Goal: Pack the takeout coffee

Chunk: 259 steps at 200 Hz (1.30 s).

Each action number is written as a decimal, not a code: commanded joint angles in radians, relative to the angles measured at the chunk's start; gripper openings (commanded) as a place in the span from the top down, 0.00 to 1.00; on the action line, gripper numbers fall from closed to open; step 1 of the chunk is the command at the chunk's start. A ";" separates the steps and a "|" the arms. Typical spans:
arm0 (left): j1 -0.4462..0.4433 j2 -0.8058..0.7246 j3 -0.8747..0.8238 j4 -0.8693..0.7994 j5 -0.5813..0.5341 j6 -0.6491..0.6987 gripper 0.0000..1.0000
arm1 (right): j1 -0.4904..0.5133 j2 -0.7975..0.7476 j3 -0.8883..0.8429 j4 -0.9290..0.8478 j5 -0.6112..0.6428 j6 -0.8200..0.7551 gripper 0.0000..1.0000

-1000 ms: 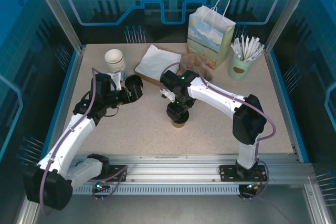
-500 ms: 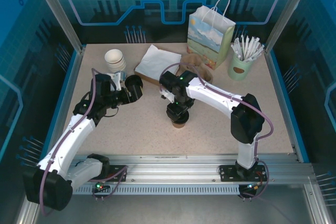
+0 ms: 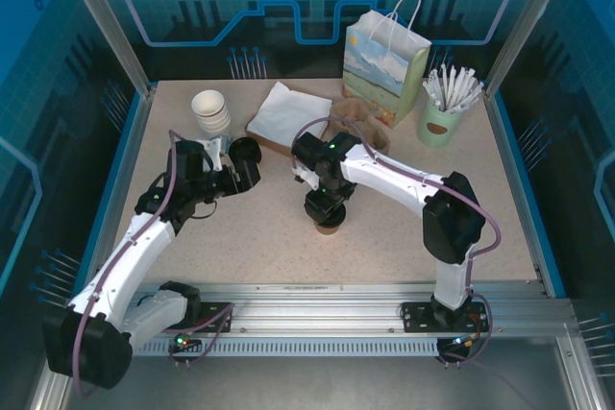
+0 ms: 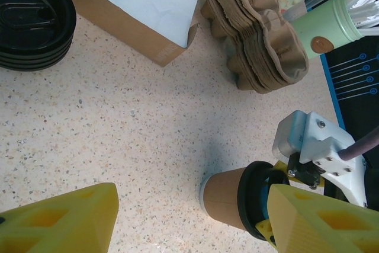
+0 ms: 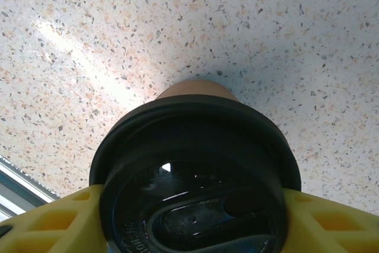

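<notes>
R fingers [image 5: 47, 220] grip takeout coffee [image 5: 195, 152], upright on table [image 5: 296, 28]; L fingers [image 4: 59, 223] apart.

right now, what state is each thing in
coffee: upright, lid on
right claw: shut on the coffee's lid
left claw: open, empty
bag: upright
white cups: stacked, mouths up
lids: stacked, loose
carriers: stacked
straw cup: upright, full

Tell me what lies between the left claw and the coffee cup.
Nothing: the top camera shows bare speckled table from the left claw to the coffee cup.
</notes>
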<state>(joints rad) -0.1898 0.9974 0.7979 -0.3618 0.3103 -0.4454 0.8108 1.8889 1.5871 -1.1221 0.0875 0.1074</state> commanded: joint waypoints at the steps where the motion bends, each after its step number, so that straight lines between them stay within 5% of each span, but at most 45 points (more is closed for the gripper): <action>1: 0.001 -0.019 -0.009 0.008 0.009 -0.013 0.32 | 0.017 0.102 -0.122 -0.038 0.036 0.004 0.44; 77: -0.016 -0.016 -0.023 0.018 0.009 -0.036 0.31 | 0.026 0.038 -0.210 0.078 0.047 0.042 0.46; 177: -0.051 0.013 0.015 -0.004 -0.004 -0.030 0.31 | 0.007 -0.051 -0.050 0.048 -0.013 0.000 0.23; 259: -0.072 0.033 0.002 0.011 -0.011 -0.039 0.30 | 0.003 -0.094 -0.008 0.010 0.011 -0.014 0.16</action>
<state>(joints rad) -0.2508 1.0233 0.7826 -0.3611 0.3092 -0.4721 0.8219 1.8244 1.5547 -1.0657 0.0975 0.1066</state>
